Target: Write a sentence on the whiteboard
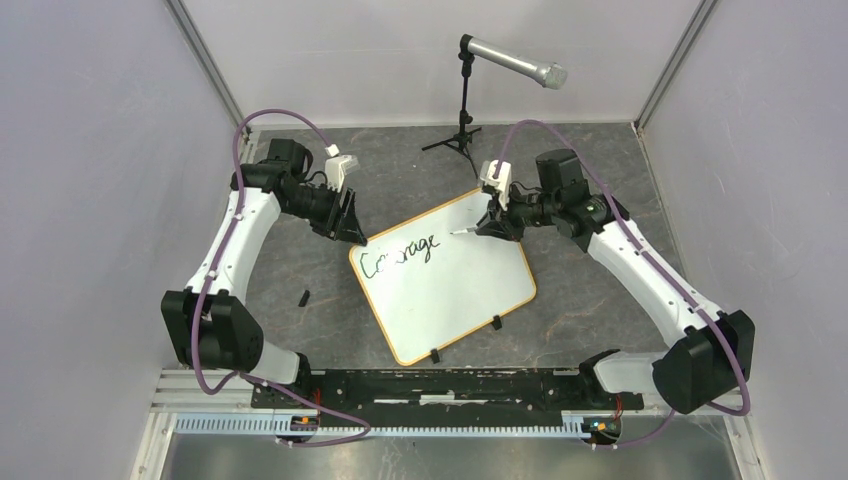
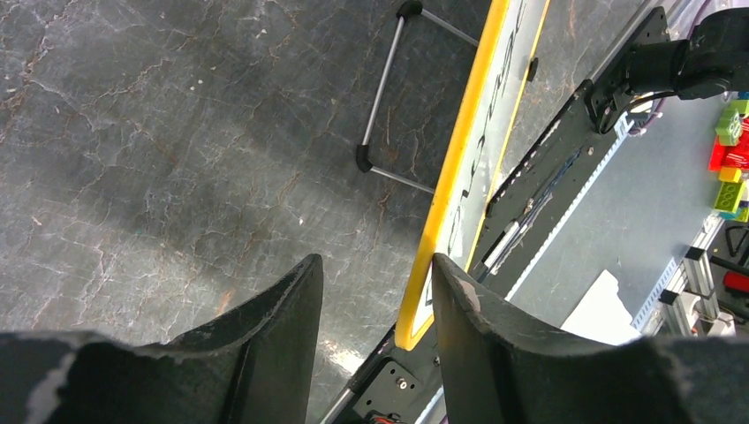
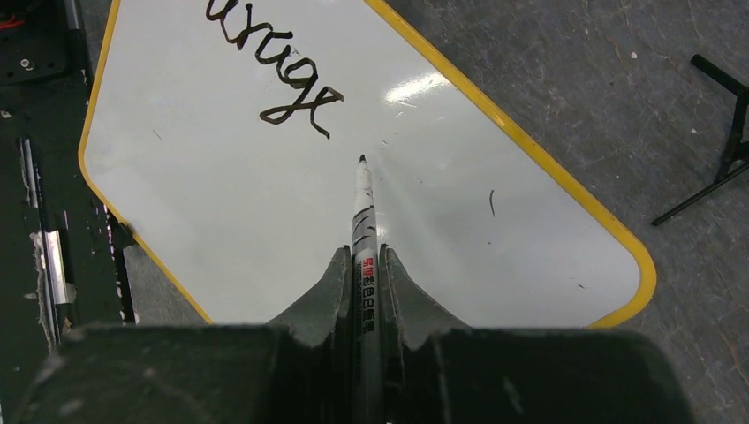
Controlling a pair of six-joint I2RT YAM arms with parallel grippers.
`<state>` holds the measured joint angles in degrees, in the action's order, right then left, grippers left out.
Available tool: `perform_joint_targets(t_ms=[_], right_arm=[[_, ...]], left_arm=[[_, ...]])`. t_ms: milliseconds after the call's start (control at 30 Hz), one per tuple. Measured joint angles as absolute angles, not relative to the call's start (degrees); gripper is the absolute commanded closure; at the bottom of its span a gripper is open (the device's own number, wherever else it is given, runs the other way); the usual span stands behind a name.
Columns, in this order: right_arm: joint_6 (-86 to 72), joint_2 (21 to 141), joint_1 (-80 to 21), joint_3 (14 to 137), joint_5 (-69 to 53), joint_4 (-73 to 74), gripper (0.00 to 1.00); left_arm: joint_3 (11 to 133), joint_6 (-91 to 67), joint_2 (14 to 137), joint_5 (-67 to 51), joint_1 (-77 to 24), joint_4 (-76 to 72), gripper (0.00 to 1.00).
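Note:
The whiteboard point(image 1: 455, 300) lies tilted on the grey table, orange-rimmed, with two black clip feet point(image 1: 496, 322) on its near edge. One black cursive word, "Courage" point(image 1: 400, 258), runs along its upper left; its end shows in the right wrist view point(image 3: 274, 84). My right gripper point(image 1: 492, 224) point(image 3: 363, 253) is shut on a grey marker point(image 3: 363, 212), whose tip is at the board just right of the last letter. My left gripper point(image 1: 350, 230) point(image 2: 375, 262) is open at the board's left corner, and the rim point(image 2: 459, 150) runs beside its right finger point(image 2: 459, 300).
A microphone point(image 1: 512, 62) on a black tripod stand point(image 1: 462, 125) stands behind the board; its legs show in the right wrist view point(image 3: 707, 190). A small black piece point(image 1: 303, 297) lies left of the board. A black rail point(image 1: 440, 385) runs along the near edge.

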<state>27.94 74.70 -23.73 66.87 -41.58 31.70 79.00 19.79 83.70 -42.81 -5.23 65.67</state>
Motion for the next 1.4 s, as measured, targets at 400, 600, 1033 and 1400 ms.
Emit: perform_joint_targets(t_ms=[400, 600, 1033, 1400], right_arm=[[27.3, 74.7, -23.7, 66.2, -42.8, 29.2, 1.0], [27.3, 74.7, -23.7, 66.2, -42.9, 29.2, 1.0], [27.4, 74.7, -23.7, 65.6, -42.9, 29.2, 1.0], [27.4, 74.7, -23.7, 65.5, -42.9, 29.2, 1.0]], left_arm=[[79.0, 19.8, 83.7, -44.6, -5.2, 65.5, 0.45], [79.0, 19.8, 83.7, -46.8, -5.2, 65.6, 0.49], [79.0, 20.5, 83.8, -49.9, -6.7, 66.7, 0.71], [79.0, 20.7, 84.3, -49.6, -7.3, 66.7, 0.89]])
